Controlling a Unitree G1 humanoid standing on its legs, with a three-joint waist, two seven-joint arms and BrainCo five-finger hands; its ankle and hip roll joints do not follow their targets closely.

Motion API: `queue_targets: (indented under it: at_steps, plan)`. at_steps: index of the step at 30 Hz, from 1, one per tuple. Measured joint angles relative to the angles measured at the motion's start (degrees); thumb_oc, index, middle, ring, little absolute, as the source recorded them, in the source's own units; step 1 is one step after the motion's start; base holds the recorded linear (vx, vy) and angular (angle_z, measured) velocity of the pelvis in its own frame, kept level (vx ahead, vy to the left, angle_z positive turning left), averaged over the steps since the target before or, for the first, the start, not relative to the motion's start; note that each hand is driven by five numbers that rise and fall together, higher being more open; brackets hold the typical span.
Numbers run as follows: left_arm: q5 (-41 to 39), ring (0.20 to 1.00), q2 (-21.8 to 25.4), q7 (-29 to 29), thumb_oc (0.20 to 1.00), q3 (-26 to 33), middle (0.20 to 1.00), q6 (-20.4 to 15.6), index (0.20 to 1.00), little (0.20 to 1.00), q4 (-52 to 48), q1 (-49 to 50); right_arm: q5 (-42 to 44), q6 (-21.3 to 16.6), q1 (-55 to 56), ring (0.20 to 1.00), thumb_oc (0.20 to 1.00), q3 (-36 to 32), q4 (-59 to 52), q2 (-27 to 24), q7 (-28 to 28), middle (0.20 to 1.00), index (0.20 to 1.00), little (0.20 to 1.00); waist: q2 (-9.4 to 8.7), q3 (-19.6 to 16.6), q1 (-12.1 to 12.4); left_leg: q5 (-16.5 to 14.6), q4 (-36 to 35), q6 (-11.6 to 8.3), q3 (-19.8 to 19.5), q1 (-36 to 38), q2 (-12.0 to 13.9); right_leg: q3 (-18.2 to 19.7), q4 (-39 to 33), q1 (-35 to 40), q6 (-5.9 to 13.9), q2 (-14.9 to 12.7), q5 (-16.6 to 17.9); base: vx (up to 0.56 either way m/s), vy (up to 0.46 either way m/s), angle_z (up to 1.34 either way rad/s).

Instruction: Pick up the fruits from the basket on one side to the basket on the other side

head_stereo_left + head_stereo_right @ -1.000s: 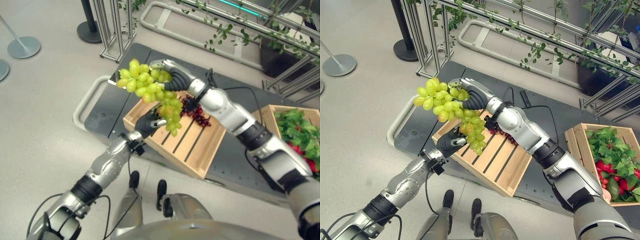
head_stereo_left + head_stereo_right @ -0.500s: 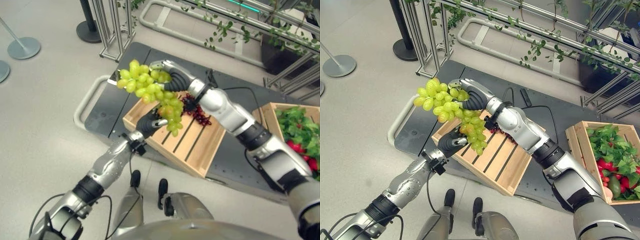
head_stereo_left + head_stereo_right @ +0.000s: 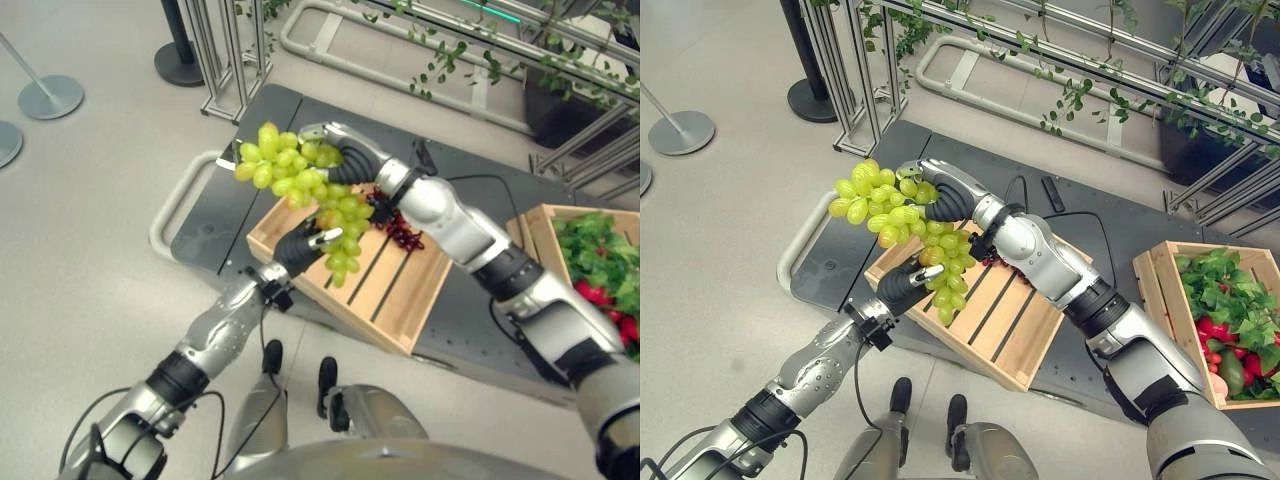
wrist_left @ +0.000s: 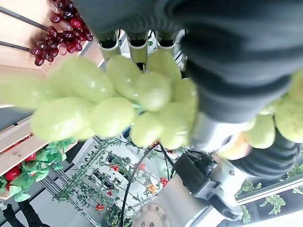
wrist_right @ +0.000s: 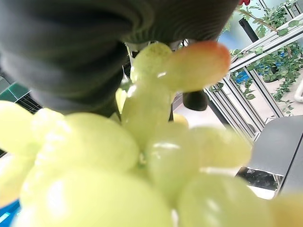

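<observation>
My right hand (image 3: 345,152) is shut on the top of a big bunch of green grapes (image 3: 290,170), held in the air above the left wooden crate (image 3: 392,300). The bunch's tail hangs down over the crate's near-left corner. There my left hand (image 3: 298,248) reaches up from below, half closed and closing, its fingers (image 4: 137,47) resting against the lowest grapes (image 4: 142,90). A small bunch of red grapes (image 3: 397,228) lies inside this crate, at its far side beside my right forearm. In the right wrist view green grapes (image 5: 142,156) press against the palm.
A second wooden crate (image 3: 1150,290) at the right holds leafy greens (image 3: 1225,290) and red fruit. Both crates sit on a dark low platform (image 3: 215,215) with a white tube handle (image 3: 165,215). Metal frames and stanchion bases (image 3: 50,95) stand beyond.
The hanging tail of the green grapes has swung down and toward my left hand. Both arms have stayed almost where they were.
</observation>
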Motion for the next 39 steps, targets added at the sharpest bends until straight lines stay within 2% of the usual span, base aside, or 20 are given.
queue_targets:
  at_steps: [8,20,21,22,23,39]
  plan:
    - [0.62,0.238,-0.64,0.02,0.238,-0.15,0.238,0.01,0.238,0.238,0.0,0.03,-0.56,0.18,0.0,0.2,0.2,-0.03,0.0,0.0,-0.04,0.2,0.2,0.2,0.09,-0.03,0.01,-0.01,0.08,-0.01,0.0,0.0,0.0,0.0,0.07,0.0,0.01,0.0,-0.01,0.0,0.0,0.0]
    - [0.68,0.2,-0.96,0.03,0.2,-0.15,0.2,0.01,0.2,0.2,0.0,0.03,-0.57,0.18,0.0,0.2,0.2,-0.02,0.0,0.0,0.0,0.2,0.2,0.2,0.28,-0.13,0.01,-0.04,0.14,-0.04,0.0,0.0,0.0,0.03,0.1,-0.01,0.05,0.0,-0.03,0.0,0.0,0.0]
    - [0.93,0.2,-1.03,0.03,0.2,-0.12,0.2,0.01,0.2,0.2,0.0,0.03,-0.56,0.18,0.0,0.853,0.853,-0.02,0.0,0.0,0.01,0.853,0.853,0.853,0.34,-0.15,0.02,-0.04,0.14,-0.04,0.0,0.0,0.0,0.03,0.1,-0.01,0.04,0.0,-0.03,0.0,0.0,0.0]
    - [1.08,0.2,-1.08,0.04,0.2,-0.11,0.2,0.0,0.2,0.2,0.0,0.03,-0.54,0.18,0.0,0.853,0.853,-0.03,0.0,0.0,0.0,0.853,0.853,0.853,0.37,-0.16,-0.02,-0.04,0.14,-0.04,0.0,0.0,0.0,0.04,0.11,-0.02,0.04,0.0,-0.03,0.0,0.0,0.0]
    - [1.12,0.2,-1.2,0.04,0.2,-0.15,0.2,0.01,0.2,0.2,0.0,0.07,-0.53,0.18,0.0,1.0,1.0,-0.03,-0.01,0.02,-0.02,1.0,1.0,1.0,0.4,-0.16,0.0,-0.04,0.15,-0.04,0.0,0.0,0.0,0.05,0.12,-0.02,0.04,0.0,-0.03,0.0,0.0,0.0]
    - [1.15,0.2,-1.49,1.16,0.2,0.13,0.2,0.5,0.2,0.2,2.07,0.51,0.79,0.17,2.92,1.0,1.0,-0.38,-0.05,0.07,-0.03,1.0,1.0,1.0,0.46,-0.16,-0.07,-0.08,0.32,-0.05,0.07,-0.01,0.01,0.28,0.63,-0.28,0.08,0.0,-0.1,0.0,0.0,0.0]
